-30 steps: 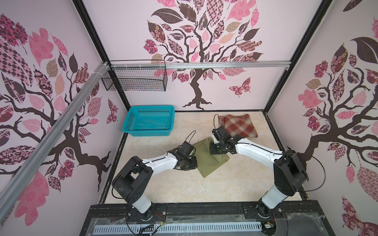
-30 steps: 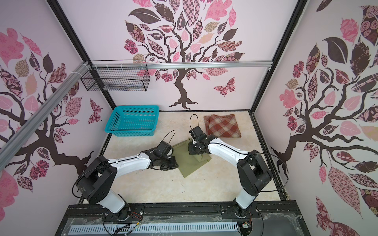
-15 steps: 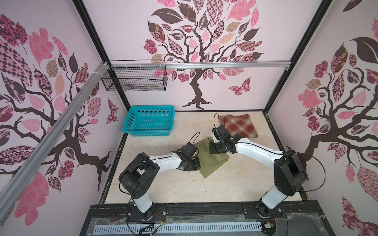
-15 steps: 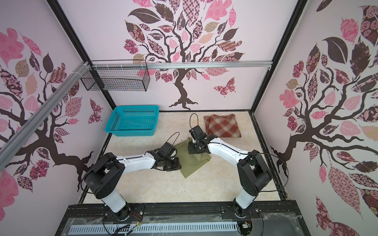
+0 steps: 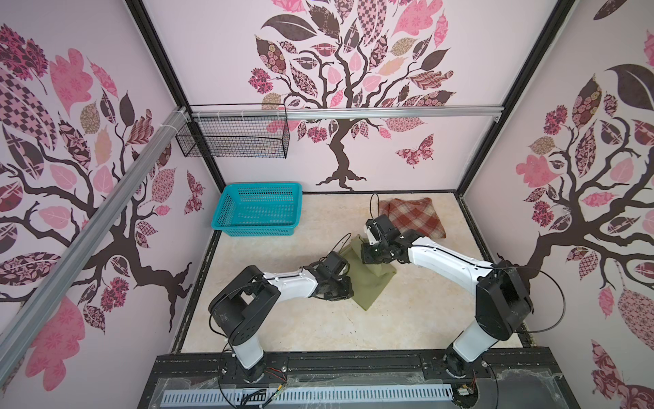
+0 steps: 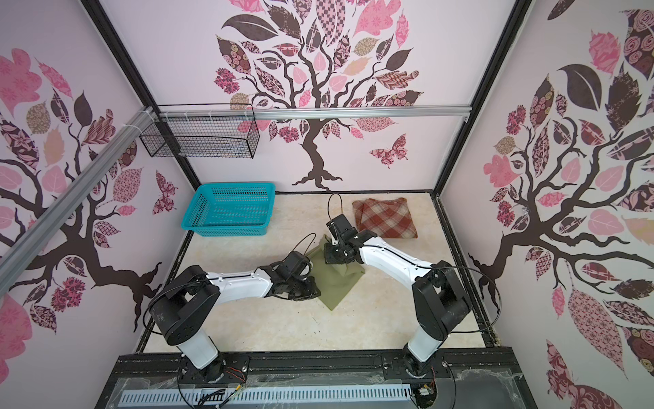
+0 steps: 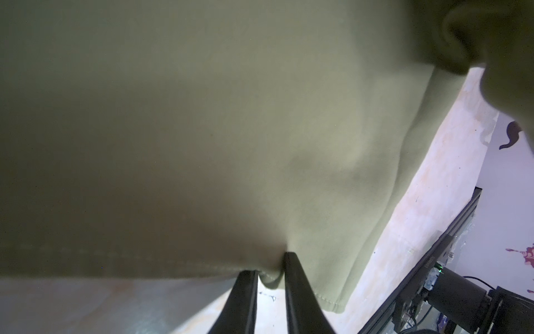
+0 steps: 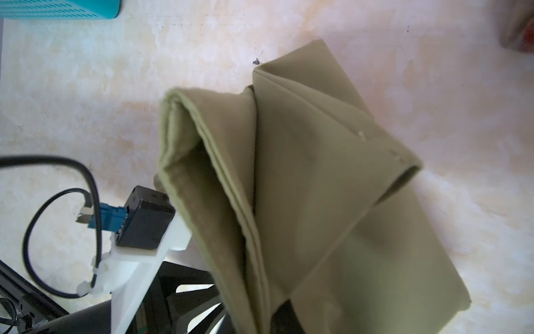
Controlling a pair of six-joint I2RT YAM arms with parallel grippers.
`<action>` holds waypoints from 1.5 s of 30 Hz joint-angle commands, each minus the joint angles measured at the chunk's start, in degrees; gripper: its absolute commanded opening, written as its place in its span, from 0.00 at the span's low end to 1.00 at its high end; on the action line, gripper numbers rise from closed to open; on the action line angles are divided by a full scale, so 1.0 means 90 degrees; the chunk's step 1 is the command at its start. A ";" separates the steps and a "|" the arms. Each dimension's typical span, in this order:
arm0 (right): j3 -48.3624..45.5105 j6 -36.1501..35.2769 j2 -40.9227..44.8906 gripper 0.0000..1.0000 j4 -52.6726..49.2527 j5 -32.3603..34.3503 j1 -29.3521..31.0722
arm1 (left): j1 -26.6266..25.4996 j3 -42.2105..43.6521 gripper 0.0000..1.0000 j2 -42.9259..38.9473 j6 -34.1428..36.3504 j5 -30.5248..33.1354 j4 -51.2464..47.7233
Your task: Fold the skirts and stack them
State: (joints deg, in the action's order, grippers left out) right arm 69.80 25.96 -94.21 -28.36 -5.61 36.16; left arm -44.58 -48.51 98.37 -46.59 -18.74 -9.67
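The olive-green skirt lies partly folded in the middle of the floor. My left gripper is shut on a small fold of its hem, at the cloth's left edge. My right gripper is shut on the far corner and holds it a little off the floor. In the right wrist view the skirt drapes in folds over the jaws, with only a dark finger showing. The plaid skirt lies folded at the back right.
A turquoise plastic basket stands empty at the back left of the floor. A black wire basket hangs on the wall rail above it. The black front frame bounds the near side.
My left gripper has slid slightly right and nearer with the hem, its elbow swinging in. The green cloth looks narrower. The right arm has hardly moved.
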 commanded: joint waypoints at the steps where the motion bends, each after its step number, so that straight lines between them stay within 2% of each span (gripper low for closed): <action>1: -0.0107 0.0123 0.0285 0.00 0.0009 0.0017 0.0162 | -0.0008 0.0183 0.21 0.0058 -0.0019 0.0041 0.0053; 18: -0.0622 0.0389 -0.0072 0.00 0.0652 0.0337 0.0361 | -0.0015 0.0327 0.21 0.0005 -0.0069 0.0061 0.0157; 31: -0.0625 0.0589 -0.0318 0.00 0.0943 0.0470 0.0603 | -0.0015 0.0339 0.21 0.0057 -0.0077 0.0051 0.0181; 45: -0.1156 0.0768 -0.0459 0.00 0.1785 0.0597 0.0622 | -0.0015 0.0400 0.21 0.0050 -0.0102 0.0046 0.0215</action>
State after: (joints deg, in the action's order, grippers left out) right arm 60.34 31.99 -96.36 -14.76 -0.80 41.25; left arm -44.56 -46.89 98.17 -47.24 -19.03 -6.39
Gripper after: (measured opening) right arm 0.084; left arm 0.207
